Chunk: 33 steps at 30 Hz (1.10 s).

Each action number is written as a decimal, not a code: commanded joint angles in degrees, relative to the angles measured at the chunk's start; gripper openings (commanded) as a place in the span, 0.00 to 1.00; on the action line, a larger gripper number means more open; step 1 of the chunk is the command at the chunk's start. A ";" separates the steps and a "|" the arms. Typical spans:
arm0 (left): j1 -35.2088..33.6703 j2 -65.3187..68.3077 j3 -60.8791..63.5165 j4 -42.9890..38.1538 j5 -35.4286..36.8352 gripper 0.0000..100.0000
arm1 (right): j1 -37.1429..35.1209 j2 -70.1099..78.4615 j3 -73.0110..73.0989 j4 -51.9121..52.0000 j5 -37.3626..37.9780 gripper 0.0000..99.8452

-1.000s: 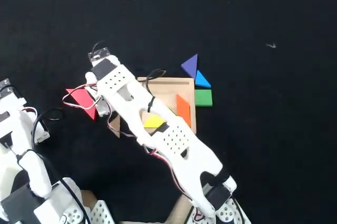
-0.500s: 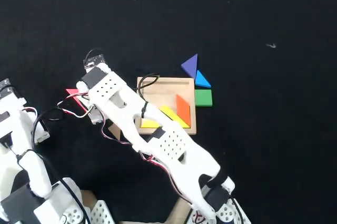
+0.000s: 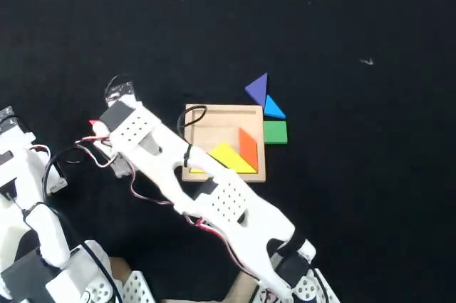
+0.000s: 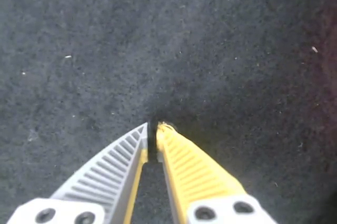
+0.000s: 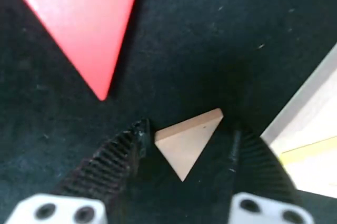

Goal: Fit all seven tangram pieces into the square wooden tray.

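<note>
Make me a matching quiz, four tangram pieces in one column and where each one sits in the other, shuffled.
1 yellow piece
2 green square
3 tan triangle
4 red triangle

A between the open fingers of the right hand
B inside the tray
C beside the tray's right edge
D on the table, left of the tray

Pairs: 1-B, 2-C, 3-A, 4-D
</note>
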 commanded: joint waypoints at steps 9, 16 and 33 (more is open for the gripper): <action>0.75 -1.85 -0.48 -0.70 0.18 0.05 | -2.29 -0.04 -0.84 0.79 -0.62 0.28; 0.66 -1.85 -0.48 -0.70 0.09 0.05 | -1.41 2.77 -6.02 1.49 -0.18 0.20; 0.66 -1.85 -0.48 -0.70 0.09 0.05 | -1.32 2.86 -5.76 1.76 -0.44 0.18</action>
